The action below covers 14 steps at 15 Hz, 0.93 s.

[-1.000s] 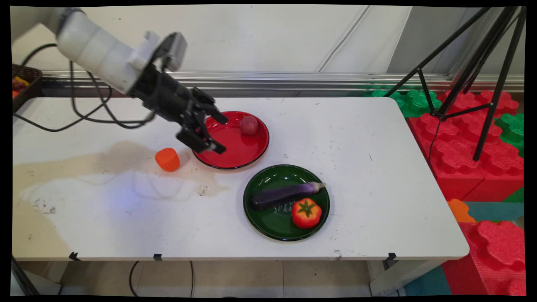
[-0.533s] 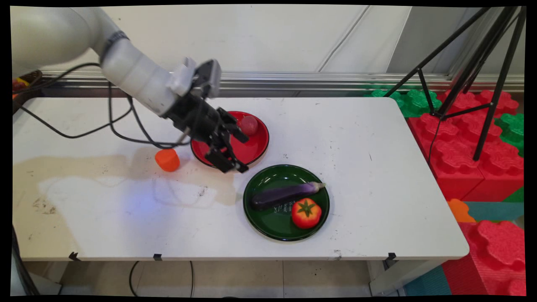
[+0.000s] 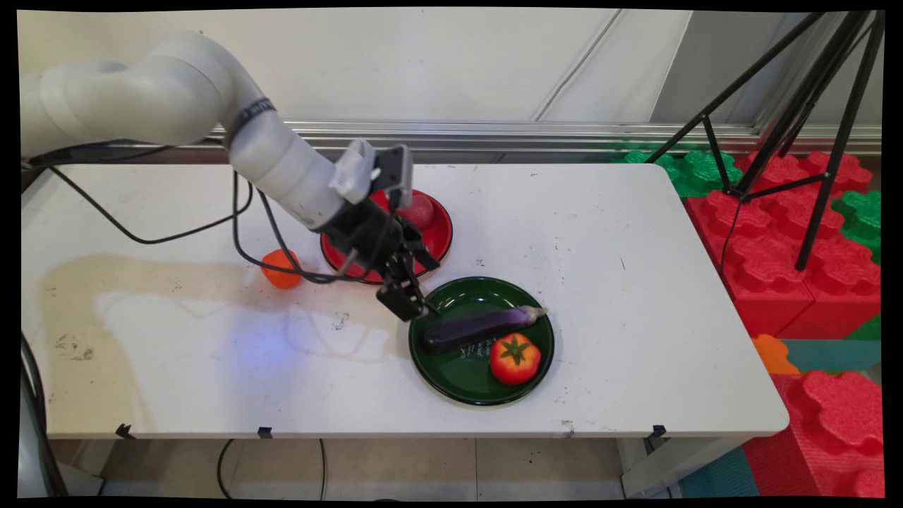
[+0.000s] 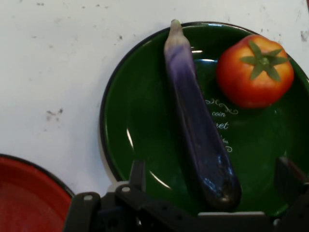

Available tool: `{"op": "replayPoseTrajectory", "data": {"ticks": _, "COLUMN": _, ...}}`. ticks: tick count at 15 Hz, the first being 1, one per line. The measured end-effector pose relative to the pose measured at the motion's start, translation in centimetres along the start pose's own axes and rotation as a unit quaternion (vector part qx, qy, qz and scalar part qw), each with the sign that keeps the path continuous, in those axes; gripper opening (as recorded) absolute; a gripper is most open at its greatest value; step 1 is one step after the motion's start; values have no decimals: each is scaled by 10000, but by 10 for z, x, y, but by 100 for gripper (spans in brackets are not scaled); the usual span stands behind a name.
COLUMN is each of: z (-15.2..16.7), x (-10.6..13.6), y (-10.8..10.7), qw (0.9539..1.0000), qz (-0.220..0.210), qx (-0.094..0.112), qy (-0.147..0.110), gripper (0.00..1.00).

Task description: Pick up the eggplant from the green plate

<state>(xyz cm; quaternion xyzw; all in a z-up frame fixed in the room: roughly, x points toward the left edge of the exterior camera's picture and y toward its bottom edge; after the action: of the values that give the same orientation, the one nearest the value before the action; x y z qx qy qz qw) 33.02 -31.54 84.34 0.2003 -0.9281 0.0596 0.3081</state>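
Note:
My gripper [image 3: 423, 291] hangs open just over the left rim of a green plate [image 3: 451, 377], at the thick end of a purple eggplant [image 3: 480, 328] lying across the plate. A red tomato [image 3: 515, 358] sits beside the eggplant on the same plate. In the hand view the eggplant [image 4: 193, 111] runs up the middle of the green plate [image 4: 140, 116], its thick end between my spread fingers [image 4: 137, 174], nothing held. The tomato [image 4: 253, 72] lies at the upper right. My gripper [image 4: 212, 181] touches nothing I can see.
A red plate [image 3: 432, 243] with a dark red ball [image 3: 419, 210] lies behind my hand; its rim [image 4: 24, 198] shows at the hand view's lower left. An orange piece [image 3: 281, 269] rests left of it. A black tripod [image 3: 811, 127] and foam blocks [image 3: 776, 233] stand right of the table.
My arm has swung right and toward the near side, from over the red plate to the green plate's left rim. The fingers stay open. Nothing on the table moved.

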Motion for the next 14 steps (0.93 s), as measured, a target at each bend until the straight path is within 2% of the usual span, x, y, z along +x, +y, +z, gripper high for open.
{"op": "replayPoseTrajectory", "data": {"ticks": 4, "z": 27, "x": 2, "y": 4, "qw": 9999, "qz": 4, "qx": -55, "qy": -145, "gripper": 100}}
{"op": "replayPoseTrajectory", "data": {"ticks": 14, "z": 66, "x": 0, "y": 7, "qw": 9995, "qz": 33, "qx": -102, "qy": -311, "gripper": 100}}
